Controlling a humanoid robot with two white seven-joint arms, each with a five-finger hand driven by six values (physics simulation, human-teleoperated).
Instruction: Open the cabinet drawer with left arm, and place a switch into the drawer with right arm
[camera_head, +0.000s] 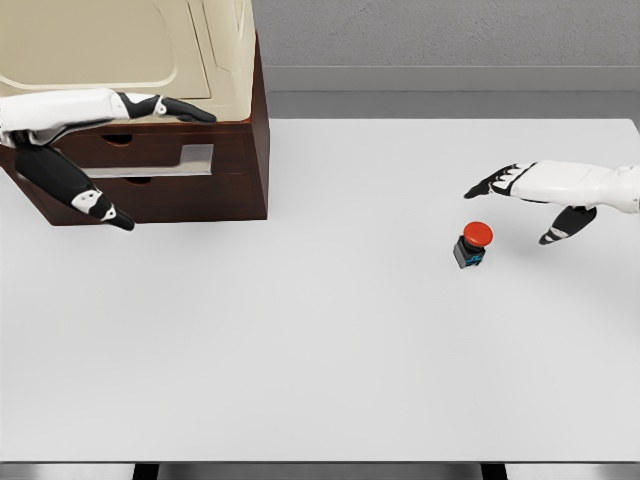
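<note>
A switch (472, 245) with a red push button on a dark body stands on the white table (300, 360), right of the middle. My right hand (508, 216) hovers just above and to the right of it, open, its fingers spread and apart from the switch. At the back left stands a dark wooden cabinet (245, 170) with a cream top. My left hand (163, 168) is open in front of its drawer fronts, one finger by the top edge and the thumb low near the base. A pale strip (160, 166) shows at the upper drawer.
The table's far edge meets a grey wall behind. The cabinet takes up the back left corner, and its front faces the near edge of the table. A dark handle recess (118, 139) shows on the upper drawer front.
</note>
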